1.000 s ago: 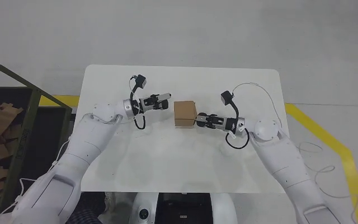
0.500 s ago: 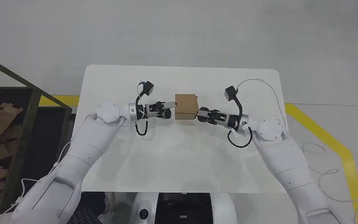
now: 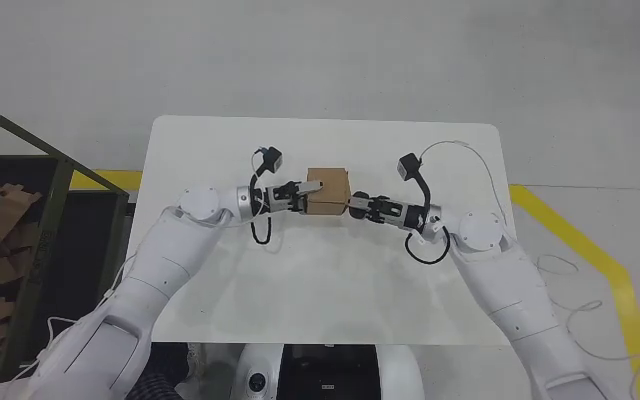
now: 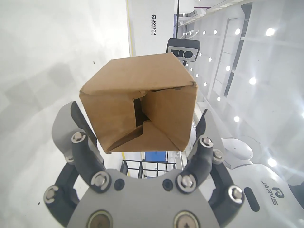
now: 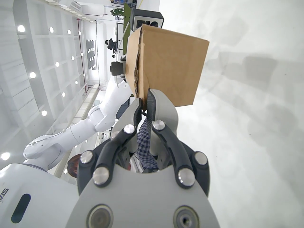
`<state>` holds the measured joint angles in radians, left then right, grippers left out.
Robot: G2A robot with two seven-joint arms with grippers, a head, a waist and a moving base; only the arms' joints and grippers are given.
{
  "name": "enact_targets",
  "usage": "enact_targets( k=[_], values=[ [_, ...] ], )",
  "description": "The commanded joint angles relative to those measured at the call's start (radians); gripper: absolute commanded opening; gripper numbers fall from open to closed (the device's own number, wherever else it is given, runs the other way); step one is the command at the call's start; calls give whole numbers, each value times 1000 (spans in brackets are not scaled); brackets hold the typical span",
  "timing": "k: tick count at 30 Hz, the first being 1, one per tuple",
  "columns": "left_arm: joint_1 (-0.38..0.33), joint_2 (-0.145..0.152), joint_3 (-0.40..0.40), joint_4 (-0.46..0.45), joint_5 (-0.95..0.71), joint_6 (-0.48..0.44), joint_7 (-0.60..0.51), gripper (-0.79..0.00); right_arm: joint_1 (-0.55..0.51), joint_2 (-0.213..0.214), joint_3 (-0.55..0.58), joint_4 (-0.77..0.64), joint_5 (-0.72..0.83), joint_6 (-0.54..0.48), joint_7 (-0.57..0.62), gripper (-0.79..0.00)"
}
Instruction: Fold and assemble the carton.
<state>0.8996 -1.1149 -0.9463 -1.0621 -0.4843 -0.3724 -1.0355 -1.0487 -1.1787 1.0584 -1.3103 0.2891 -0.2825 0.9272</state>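
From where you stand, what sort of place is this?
Probably a factory hall or robot test floor: rows of round ceiling lights, a yellow floor line beside the white table, and a green bin of cardboard.

Site: large industrial hall fitted as a robot test floor. Indicators: rows of round ceiling lamps [image 4: 252, 80] high beyond the left gripper [image 4: 139, 113]; white partition wall [image 4: 152, 8] far ahead of it; grey floor [image 3: 320, 60] with yellow lane marking [image 3: 570, 230] out behind the right gripper [image 3: 352, 208]; white work table [image 3: 320, 290] beneath both.

brown cardboard carton [image 3: 327, 192], folded into a cube, one end's flaps interlocked, mid-table
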Motion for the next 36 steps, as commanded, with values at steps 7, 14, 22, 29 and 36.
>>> enact_targets(
  k=[7,14,22,29,36],
  values=[
    [-4,-6,-3,16,14,-16,3,-326,1,1,1,-9,-5,2,6,-785],
    [-2,-8,-13,21,23,-28,3,-320,-1,3,10,-18,-9,0,5,-785],
    [4,-8,-19,12,74,-57,15,-243,1,4,14,-23,-8,0,8,-785],
    [13,-7,-22,-11,133,-79,41,-274,15,0,3,-19,-10,2,8,-785],
    [23,-6,-26,-35,176,-86,62,-339,26,-2,3,-5,-20,15,-20,-785]
  ],
)
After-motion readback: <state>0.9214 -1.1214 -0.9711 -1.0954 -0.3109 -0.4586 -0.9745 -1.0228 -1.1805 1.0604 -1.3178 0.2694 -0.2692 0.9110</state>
